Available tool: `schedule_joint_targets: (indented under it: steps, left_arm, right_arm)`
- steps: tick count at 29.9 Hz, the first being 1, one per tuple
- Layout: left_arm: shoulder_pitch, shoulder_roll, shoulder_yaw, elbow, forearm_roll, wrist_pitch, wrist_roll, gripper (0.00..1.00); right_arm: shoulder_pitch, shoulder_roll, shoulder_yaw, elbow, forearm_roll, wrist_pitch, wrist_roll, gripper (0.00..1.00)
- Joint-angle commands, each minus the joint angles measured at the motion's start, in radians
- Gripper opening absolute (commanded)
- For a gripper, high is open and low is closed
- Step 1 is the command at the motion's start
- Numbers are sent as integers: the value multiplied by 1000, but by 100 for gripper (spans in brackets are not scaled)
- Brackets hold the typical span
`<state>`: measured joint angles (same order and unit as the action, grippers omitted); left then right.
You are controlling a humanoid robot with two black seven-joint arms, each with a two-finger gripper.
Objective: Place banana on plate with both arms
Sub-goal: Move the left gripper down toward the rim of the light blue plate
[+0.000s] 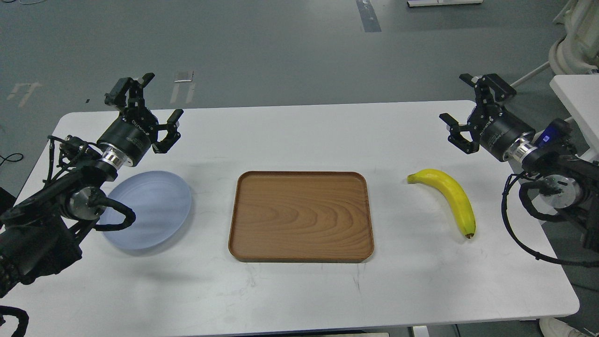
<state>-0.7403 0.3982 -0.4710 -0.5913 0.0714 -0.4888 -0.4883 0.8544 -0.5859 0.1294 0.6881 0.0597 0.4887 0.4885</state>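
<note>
A curved yellow banana (449, 195) with a dark tip lies on the white table at the right. The pale blue plate (154, 210) rests at the left, its left side partly covered by my left arm. My left gripper (149, 104) hangs open above the table, just beyond the plate, with nothing between its fingers. My right gripper (463, 105) is open too, held above the table behind the banana and a little to its right, holding nothing.
A rectangular brown wooden tray (301, 216) lies in the middle of the white table (299, 290), between plate and banana. Another white table edge (575, 93) stands at the far right.
</note>
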Motion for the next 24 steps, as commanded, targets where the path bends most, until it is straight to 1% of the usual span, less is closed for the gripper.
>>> schedule_joint_targets:
  steps: [1,8,14,17,18,20,21,22,24]
  left_arm:
    - [2,1,2,1,7,0,0,100]
    - [-4,8,8,-1,10,0,2,100]
    - [-11,42,12,1,31,0,0,100]
    - [-40,125,11,-25,236,0,0,100]
    - [-62,167,11,-65,393,0,0,100]
    - [-85,214,11,-110,564,0,0,100]
    - [-99,255,11,-143,722,0,0,100]
    - [-103,289,9,-183,867,0,0,100]
    - [-103,333,11,-250,1053,0,0,100]
  right_arm:
    - [-5,0,-5,-1,0,0,0,99]
    - [-8,-41,-20,2,-3,0,0,99]
    - [-8,-42,-22,4,-14,0,0,99]
    - [-3,-40,-24,4,-18,0,0,99]
    - [2,-38,-24,4,-21,0,0,99]
    - [5,-37,-24,4,-21,0,0,99]
    - [8,-35,-24,4,-21,0,0,99]
    - [9,-35,-24,4,-21,0,0,99]
    - [9,-34,-24,4,-23,0,0,99]
